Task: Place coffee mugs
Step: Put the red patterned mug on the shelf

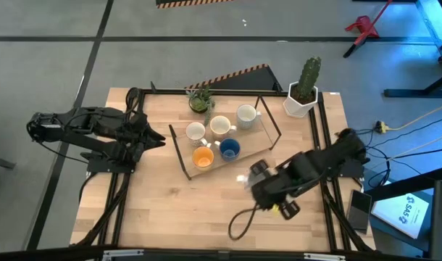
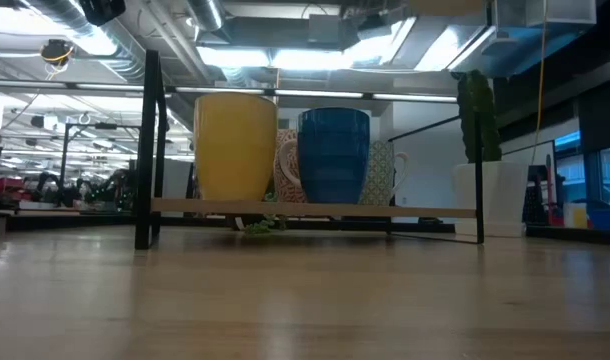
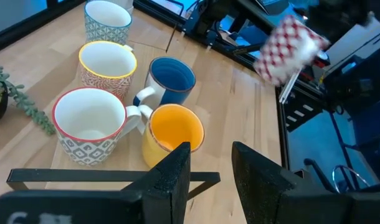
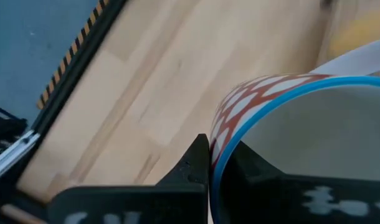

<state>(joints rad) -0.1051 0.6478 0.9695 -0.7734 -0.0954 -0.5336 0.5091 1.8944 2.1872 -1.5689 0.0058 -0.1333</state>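
The right pincer point(image 4: 220, 163) grips a mug point(image 4: 302, 118) by its rim, one dark finger point(image 4: 193, 163) pressed against the outside wall and the other inside the cup. The mug has a blue rim, a pale inside and a red-and-white diamond pattern on its wall. Beyond it runs the light wooden tabletop point(image 4: 146, 87), whose far edge meets a dark rail and a strip of yellow-and-black hazard tape point(image 4: 75, 53) beside grey floor point(image 4: 34, 37).

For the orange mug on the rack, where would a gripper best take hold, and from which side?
The orange mug stands upright with its mouth open, at the rack's front edge. Its handle points at the neighbouring white mug, so probably pinch the rim from above, on the free side away from the blue mug, one finger inside and one outside.
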